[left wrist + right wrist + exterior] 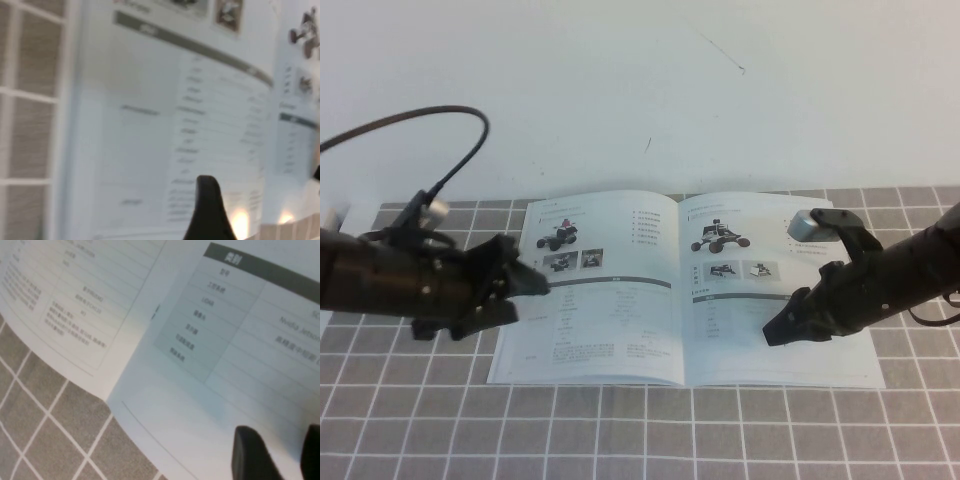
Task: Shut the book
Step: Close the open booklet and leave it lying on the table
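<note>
Both grippers noted low at open book [620, 300], flat at centre: left gripper [535, 285] at left page edge, grip undeterminable; right gripper [776, 332] over right page. Left wrist: one finger, print and tiles. Right wrist: fingers [250, 455] parted, empty. Judged pre-grasp; next, catch one page edge and fold over.

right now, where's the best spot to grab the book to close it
Probably the left page's outer edge, from the robot's left: the book lies flat and open, so that free edge can be lifted over the spine. The left hand is at that edge; the right hand, open, hangs over the right page.
</note>
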